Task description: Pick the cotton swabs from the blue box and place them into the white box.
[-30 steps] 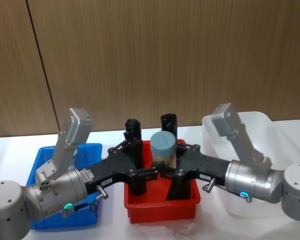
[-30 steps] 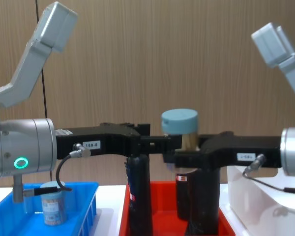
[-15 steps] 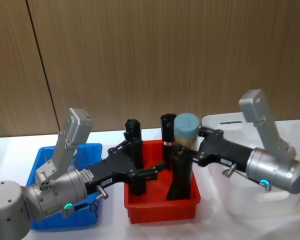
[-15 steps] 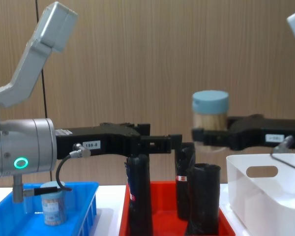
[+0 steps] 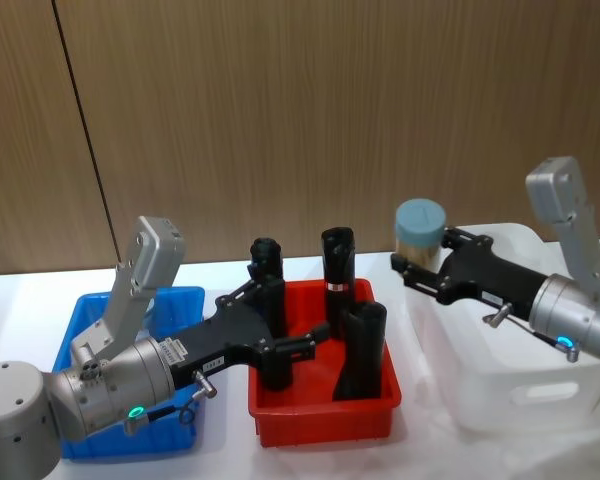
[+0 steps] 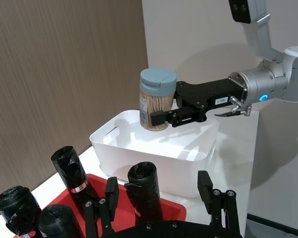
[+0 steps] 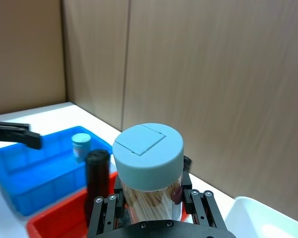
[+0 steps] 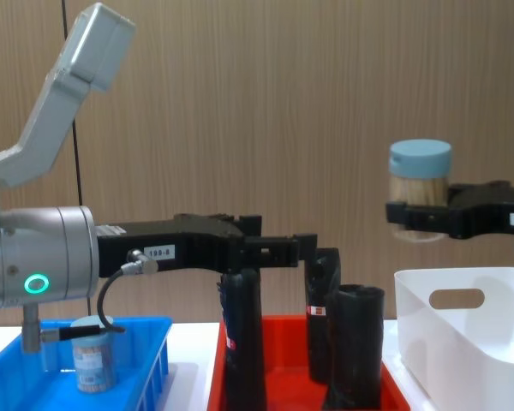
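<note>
**Supervisor:** What is changing on the right side?

**Operator:** The right gripper is reading further right than half a second ago. It is now clear of the red bin and is carrying the cotton swabs above the left edge of the white box. Its fingers are clamping the jar's lower body, and the jar is riding upright.

**Supervisor:** What are you watching for?

**Operator:** The jar is hanging high and close to the rim. If I am releasing here, I am risking a strike on the rim and a tumble toward the red bin, or a hard bounce popping the lid. I am judging that more inward travel and a descent are needed first.

**Supervisor:** Is anything standing in the way?

**Operator:** The black rolls are standing tall in the red bin, beside the path. The left gripper is hovering among them, fingers spread wide and holding nothing. In the blue box, one more jar is waiting.
</note>
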Tool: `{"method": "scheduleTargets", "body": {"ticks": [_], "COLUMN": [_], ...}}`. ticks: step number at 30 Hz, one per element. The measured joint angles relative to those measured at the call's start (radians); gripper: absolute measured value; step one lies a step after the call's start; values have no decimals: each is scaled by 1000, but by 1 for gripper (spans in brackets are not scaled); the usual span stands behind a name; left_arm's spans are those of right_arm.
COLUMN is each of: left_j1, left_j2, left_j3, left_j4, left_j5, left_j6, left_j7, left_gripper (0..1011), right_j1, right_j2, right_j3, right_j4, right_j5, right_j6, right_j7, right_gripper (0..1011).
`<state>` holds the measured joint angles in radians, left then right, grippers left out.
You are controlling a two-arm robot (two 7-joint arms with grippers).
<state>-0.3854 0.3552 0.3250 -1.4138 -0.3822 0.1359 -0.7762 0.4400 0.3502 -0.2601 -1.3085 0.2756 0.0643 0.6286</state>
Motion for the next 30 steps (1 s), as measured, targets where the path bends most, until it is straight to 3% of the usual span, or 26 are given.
{"method": "scheduleTargets", "body": {"ticks": [30], "left_j1": [0], "left_j2": [0], "left_j3": [0], "left_j4": [0], "left_j5": [0], "left_j6": [0], "left_j7": [0], "left_gripper": [1004], "right_j1": [90], "right_j2": [4], "right_j3": [32], "right_j4": [288], "right_j5": [-55], "right_j6": [-35], "right_j7": [-104], "right_gripper": [639]}}
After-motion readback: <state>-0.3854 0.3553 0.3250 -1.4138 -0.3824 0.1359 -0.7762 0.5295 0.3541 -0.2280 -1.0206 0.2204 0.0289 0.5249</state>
